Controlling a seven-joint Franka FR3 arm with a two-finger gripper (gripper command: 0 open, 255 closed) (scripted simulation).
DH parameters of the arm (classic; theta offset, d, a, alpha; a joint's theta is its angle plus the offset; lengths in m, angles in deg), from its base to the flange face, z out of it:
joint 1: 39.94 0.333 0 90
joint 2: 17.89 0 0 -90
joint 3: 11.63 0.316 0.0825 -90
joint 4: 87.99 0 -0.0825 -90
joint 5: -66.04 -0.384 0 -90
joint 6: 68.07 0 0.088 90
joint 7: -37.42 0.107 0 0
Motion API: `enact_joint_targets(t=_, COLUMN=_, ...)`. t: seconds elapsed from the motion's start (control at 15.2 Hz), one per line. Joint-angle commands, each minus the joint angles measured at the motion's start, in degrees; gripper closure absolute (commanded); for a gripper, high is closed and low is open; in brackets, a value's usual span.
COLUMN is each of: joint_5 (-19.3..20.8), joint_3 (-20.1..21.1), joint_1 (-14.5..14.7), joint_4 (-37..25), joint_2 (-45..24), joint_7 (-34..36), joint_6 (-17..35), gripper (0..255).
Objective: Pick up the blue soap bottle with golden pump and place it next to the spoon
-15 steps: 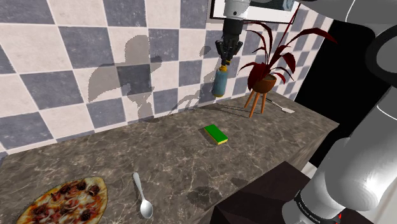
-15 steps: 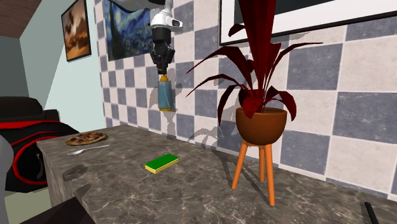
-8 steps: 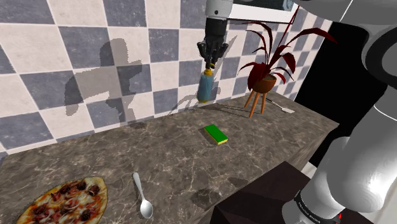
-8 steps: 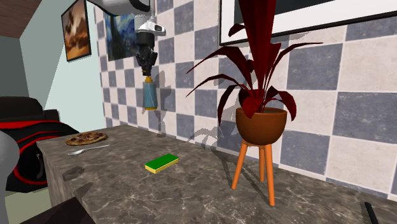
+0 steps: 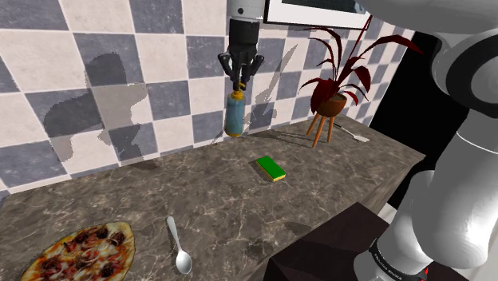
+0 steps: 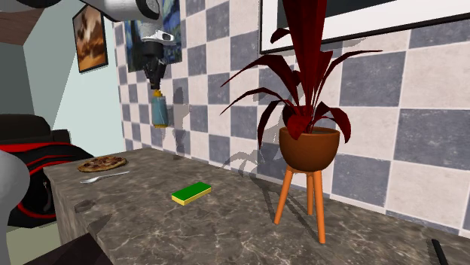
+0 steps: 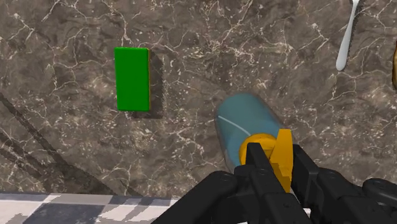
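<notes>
One black claw (image 5: 240, 76) is clamped on the golden pump of the blue bottle (image 5: 234, 117), which hangs upright in the air above the bench (image 5: 199, 191), near the checkered wall. Well apart from it, the spoon (image 5: 179, 249) lies on the bench just beside a pizza (image 5: 80, 251).

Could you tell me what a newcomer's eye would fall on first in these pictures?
First, the black gripper shut on the golden pump of a blue soap bottle, hanging high above the dark veined counter before the checkered wall. Next, the red-leaved plant on orange legs at the shoulder view's right, then the green sponge mid-counter, with a spoon and pizza toward that view's lower left.
</notes>
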Motion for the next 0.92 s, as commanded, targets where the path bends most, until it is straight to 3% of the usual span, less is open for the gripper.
enact_joint_targets(t=0.0, joint_5=0.2, joint_3=1.3, joint_1=1.5, joint_4=-2.2, joint_2=-1.8, joint_7=2.8, joint_6=-0.3, gripper=255)
enact_joint_targets(t=0.4, joint_5=1.3, joint_3=4.4, joint_1=6.2, joint_4=-12.6, joint_2=-9.5, joint_7=10.4, joint_6=-2.9, gripper=255)
enact_joint_targets(t=0.73, joint_5=3.1, joint_3=6.3, joint_1=11.3, joint_4=-28.0, joint_2=-19.8, joint_7=16.4, joint_6=-7.9, gripper=255)
enact_joint_targets(t=0.86, joint_5=2.9, joint_3=6.3, joint_1=11.0, joint_4=-23.6, joint_2=-18.1, joint_7=16.4, joint_6=-5.2, gripper=255)
